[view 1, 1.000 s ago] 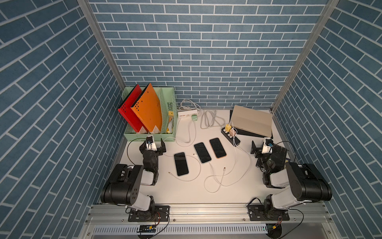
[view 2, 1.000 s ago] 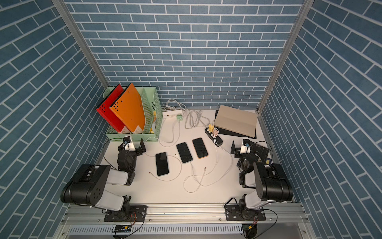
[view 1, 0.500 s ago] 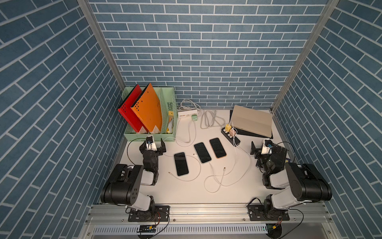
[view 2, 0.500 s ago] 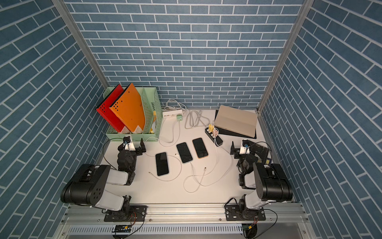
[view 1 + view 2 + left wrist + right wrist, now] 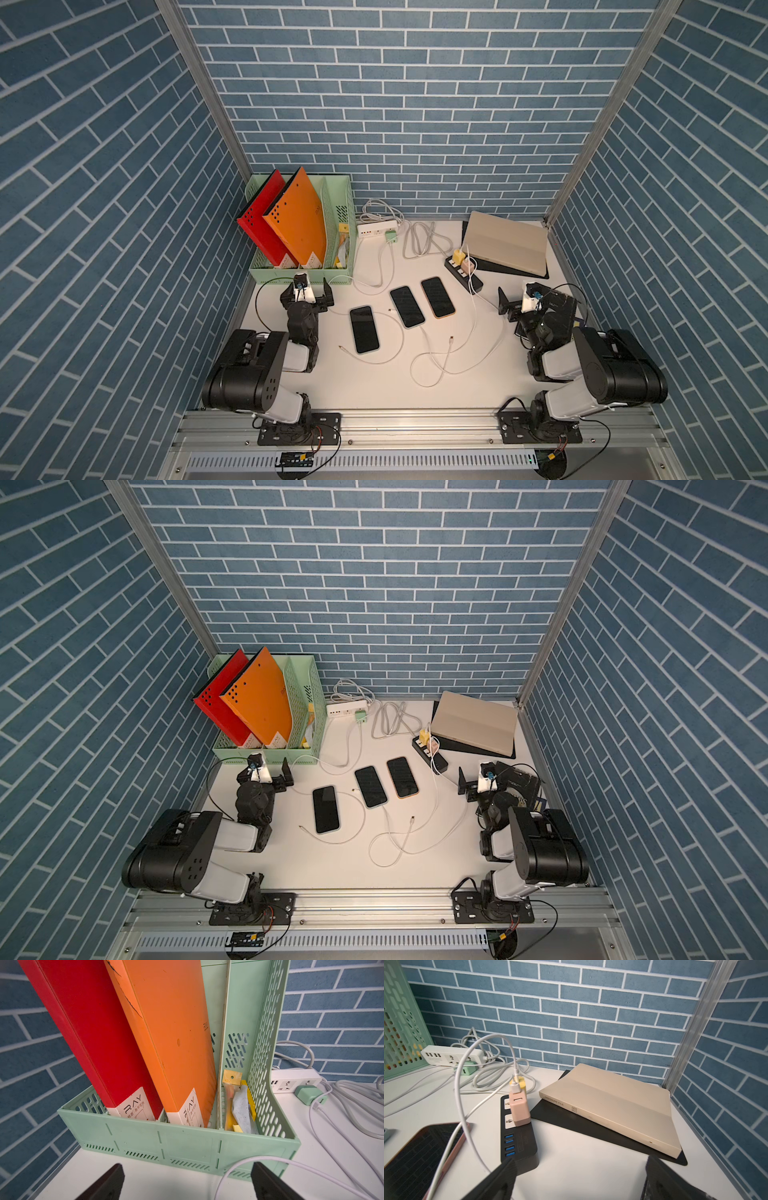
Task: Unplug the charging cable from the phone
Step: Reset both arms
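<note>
The right gripper (image 5: 580, 1159) has edged slightly toward the phones (image 5: 407, 306); the left gripper (image 5: 187, 1165) has not moved. Both stand spread wide, holding nothing. The pink-cased phone (image 5: 437, 297) lies just ahead and inward of the right gripper (nearest of three), with a white charging cable (image 5: 464, 1123) running just beside it. Whether it is plugged in I cannot tell.

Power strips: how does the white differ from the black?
The white power strip lies by the back wall; the black power strip beside the beige file. White has a green charger against it; black carries a yellow charger and a pink charger. Both have USB ports.
</note>
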